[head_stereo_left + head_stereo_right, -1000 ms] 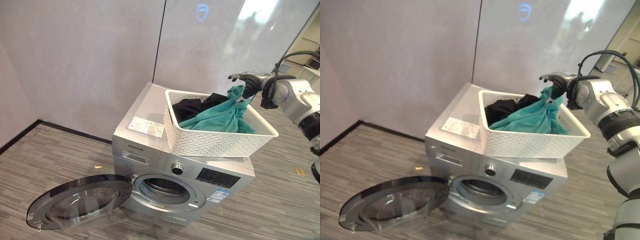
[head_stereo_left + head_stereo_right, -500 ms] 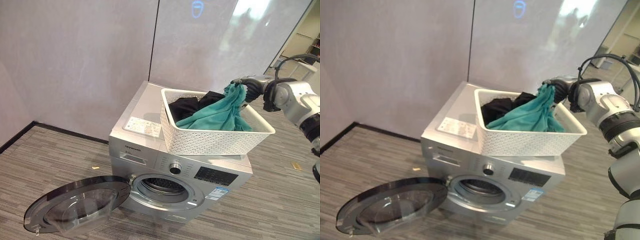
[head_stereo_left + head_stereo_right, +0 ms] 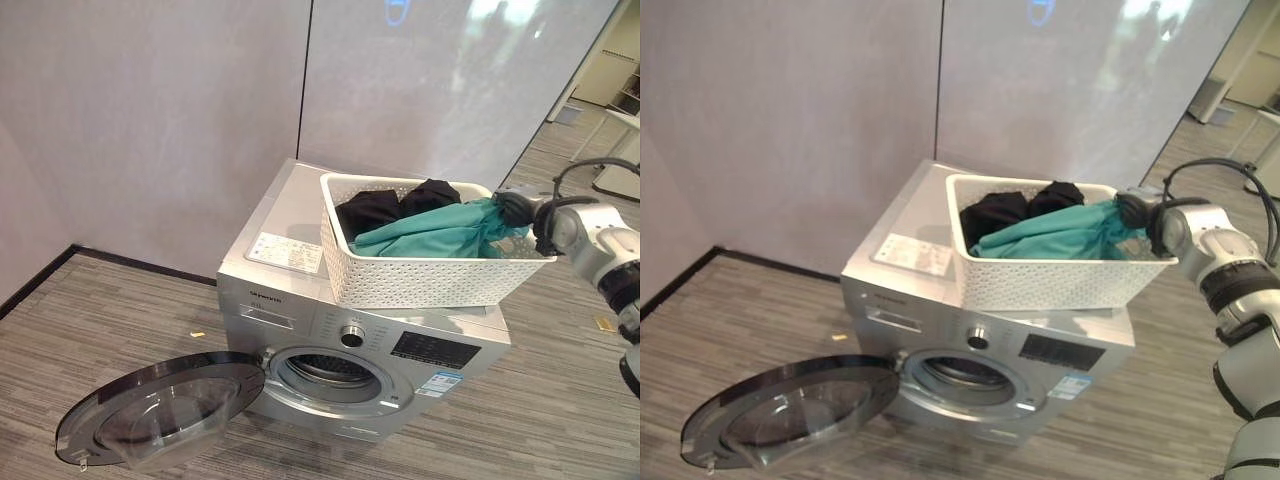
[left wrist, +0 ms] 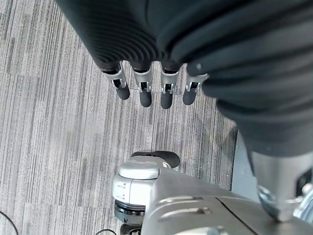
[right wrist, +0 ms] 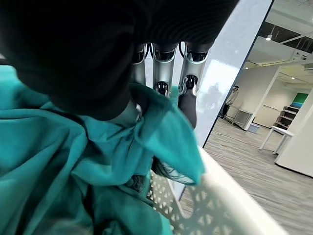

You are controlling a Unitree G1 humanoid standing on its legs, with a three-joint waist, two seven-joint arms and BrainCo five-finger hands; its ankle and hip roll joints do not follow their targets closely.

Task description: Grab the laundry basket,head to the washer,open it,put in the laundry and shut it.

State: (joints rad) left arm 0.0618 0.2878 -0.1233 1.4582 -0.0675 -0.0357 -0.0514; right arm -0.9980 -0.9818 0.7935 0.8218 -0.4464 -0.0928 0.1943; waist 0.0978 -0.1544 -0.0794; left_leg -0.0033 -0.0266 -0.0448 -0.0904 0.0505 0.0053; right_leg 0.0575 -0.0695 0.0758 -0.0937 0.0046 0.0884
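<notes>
Lying across the white laundry basket (image 3: 430, 280), the teal garment (image 3: 440, 235) runs lengthwise from the basket's left side to its right end, where the right hand (image 3: 515, 208) holds it, fingers (image 5: 188, 100) clamped on a fold. Dark clothes (image 3: 370, 210) sit at the basket's rear. The basket rests on the washer (image 3: 300, 300) top, overhanging its right edge. Risk: pulling the garment may drag the basket off that edge. Washer door (image 3: 160, 405) is open. Left hand (image 4: 151, 90) hangs over the floor, fingers relaxed.
</notes>
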